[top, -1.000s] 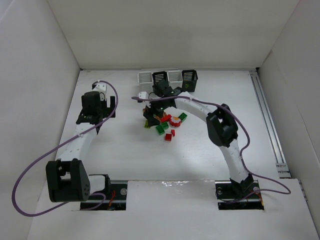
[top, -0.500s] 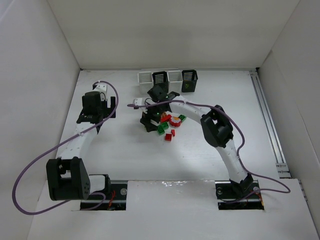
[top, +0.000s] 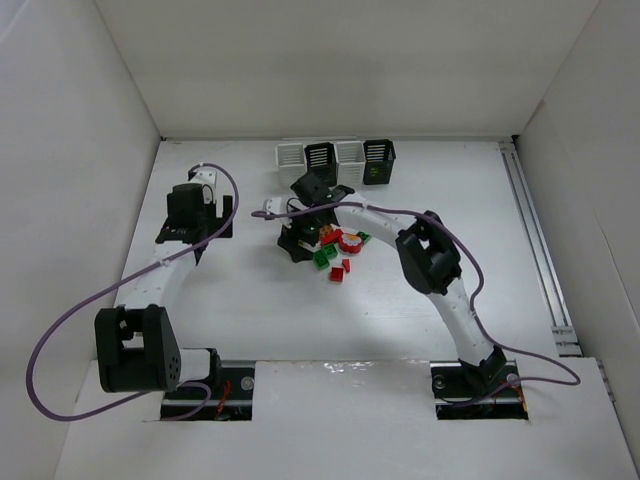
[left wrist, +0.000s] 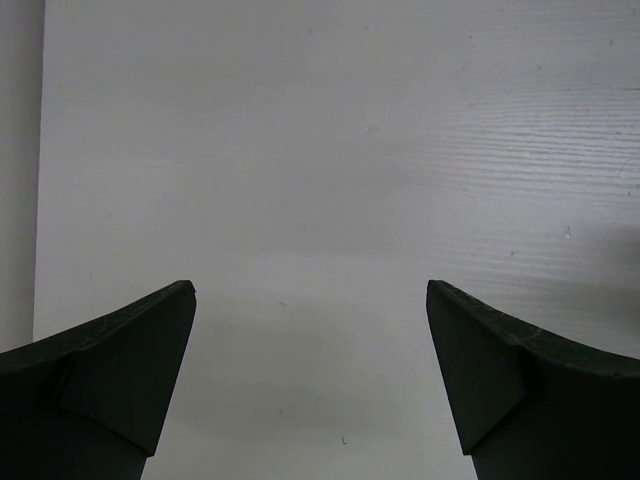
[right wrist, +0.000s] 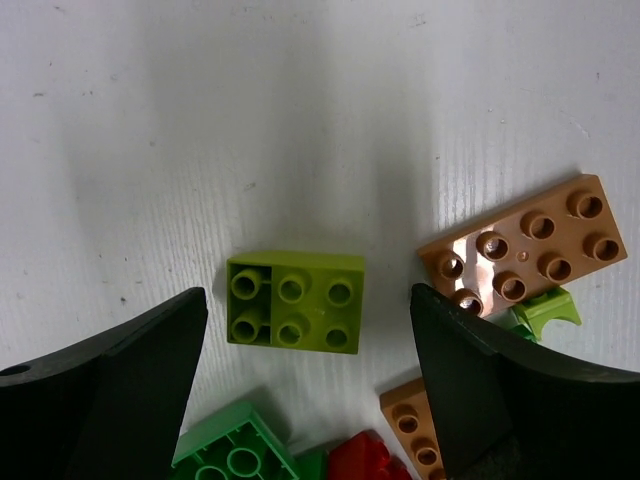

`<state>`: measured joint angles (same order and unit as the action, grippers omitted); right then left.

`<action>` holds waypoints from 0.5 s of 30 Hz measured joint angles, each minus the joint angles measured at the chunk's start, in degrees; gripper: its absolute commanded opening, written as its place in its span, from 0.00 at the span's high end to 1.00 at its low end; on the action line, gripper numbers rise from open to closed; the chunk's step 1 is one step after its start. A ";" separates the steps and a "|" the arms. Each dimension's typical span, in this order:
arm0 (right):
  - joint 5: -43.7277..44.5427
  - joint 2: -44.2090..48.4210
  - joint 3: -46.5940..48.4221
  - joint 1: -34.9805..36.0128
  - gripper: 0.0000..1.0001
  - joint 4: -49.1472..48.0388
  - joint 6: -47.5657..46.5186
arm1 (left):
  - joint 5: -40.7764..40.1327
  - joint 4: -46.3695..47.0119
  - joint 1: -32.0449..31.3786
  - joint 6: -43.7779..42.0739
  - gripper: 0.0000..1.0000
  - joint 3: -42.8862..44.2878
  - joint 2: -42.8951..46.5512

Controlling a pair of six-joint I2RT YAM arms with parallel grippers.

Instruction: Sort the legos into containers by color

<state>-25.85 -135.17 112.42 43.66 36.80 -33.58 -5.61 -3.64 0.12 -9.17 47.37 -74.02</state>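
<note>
From above, the four containers (top: 336, 156) stand in a row at the far side of the table (top: 250, 310), white, black, white, black; their insides are too small to read here, so I cannot tell whether any brick has gone in yet; the legos (top: 337, 252) lie in a loose cluster of red, green and orange near the middle of the table, well short of the row, so by my judgement most of the sorting is left to do; the right claw (top: 300, 240) is down at the left edge of that cluster, while the left claw (top: 196, 214) sits off to the left, well apart from both bricks and bins; in the left wrist view its fingers are spread wide with only bare table between them, holding nothing and near no brick; in the right wrist view the right claw stands wide as well, its two fingers either side of a yellow-green brick (right wrist: 295, 303) that lies studs up and flat on the table, with a gap on each side, so nothing is gripped; an orange plate (right wrist: 525, 245) lies just to the right, and a green brick (right wrist: 235, 452) and a red piece (right wrist: 365, 460) sit at the near edge; this looks like the approach to one pick, with the carry to a bin and every other brick yet to come
</note>
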 measured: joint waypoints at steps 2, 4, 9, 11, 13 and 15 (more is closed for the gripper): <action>0.61 0.00 0.02 0.39 0.17 0.02 -0.02 | -0.02 -0.02 0.00 0.00 0.01 0.02 -0.13; 1.22 0.00 0.02 0.90 0.22 -0.02 0.02 | -0.02 -0.04 0.00 0.00 0.01 0.13 -0.20; 2.01 0.00 -0.02 1.46 0.57 -0.07 0.17 | 0.00 0.13 0.00 0.00 0.01 0.66 -0.52; 2.19 0.00 -0.24 1.49 0.61 -0.52 0.42 | 0.00 0.15 0.00 0.00 0.01 0.66 -0.83; 2.36 0.57 -1.49 1.49 0.64 -1.86 0.66 | 0.00 0.13 0.00 0.00 0.01 0.66 -0.96; 2.64 1.33 -2.91 1.49 0.68 -3.06 0.85 | 0.26 0.15 0.00 0.00 0.01 0.68 -0.94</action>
<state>-23.20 -133.84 109.51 45.15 33.74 -32.73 -5.34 -3.49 0.12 -9.17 48.05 -74.96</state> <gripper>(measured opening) 0.564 0.989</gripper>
